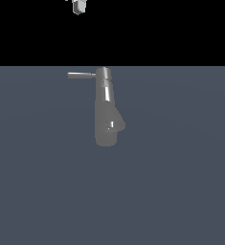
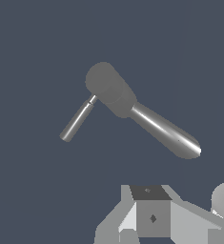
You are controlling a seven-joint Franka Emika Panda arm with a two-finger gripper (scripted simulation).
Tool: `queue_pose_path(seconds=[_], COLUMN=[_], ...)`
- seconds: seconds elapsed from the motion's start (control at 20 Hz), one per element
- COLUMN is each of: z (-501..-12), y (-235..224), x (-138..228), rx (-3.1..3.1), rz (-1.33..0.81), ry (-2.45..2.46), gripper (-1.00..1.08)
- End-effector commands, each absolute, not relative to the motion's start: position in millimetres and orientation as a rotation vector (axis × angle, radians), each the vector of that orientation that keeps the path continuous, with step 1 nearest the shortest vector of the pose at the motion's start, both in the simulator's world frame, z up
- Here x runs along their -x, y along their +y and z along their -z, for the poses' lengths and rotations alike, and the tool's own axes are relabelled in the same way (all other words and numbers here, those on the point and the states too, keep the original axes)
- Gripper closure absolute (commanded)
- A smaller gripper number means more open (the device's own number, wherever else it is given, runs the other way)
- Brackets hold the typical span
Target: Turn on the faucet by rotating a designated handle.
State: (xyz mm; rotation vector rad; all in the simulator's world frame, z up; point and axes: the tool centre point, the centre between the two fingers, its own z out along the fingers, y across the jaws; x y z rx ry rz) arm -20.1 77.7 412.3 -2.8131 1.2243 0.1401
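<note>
A flat, matte slate-blue worktop fills the lower part of the exterior view, meeting a plain black background along a straight horizon. The wrist view shows the same blue surface, unmarked.

around the handle: open space on every side; it joins only the faucet cap at one end
exterior view's left of the column: bare floor below the handle
obstacle: the thick column and its side bulge
gripper: high above, well apart, nothing between
</note>
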Motion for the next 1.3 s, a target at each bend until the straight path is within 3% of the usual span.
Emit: queue_pose_path(seconds=[0.0,0.75,1.25], z=[-400.0,-313.4,-266.1], y=[85.9,140.1,169.5], x=[5.1,-70.4,-97.4], rx=[2.781,2.571,2.452], rz=[-0.143,-0.097,-0.033], ry=[1.313,1.812,2.024], gripper=[1.08,1.08,1.08])
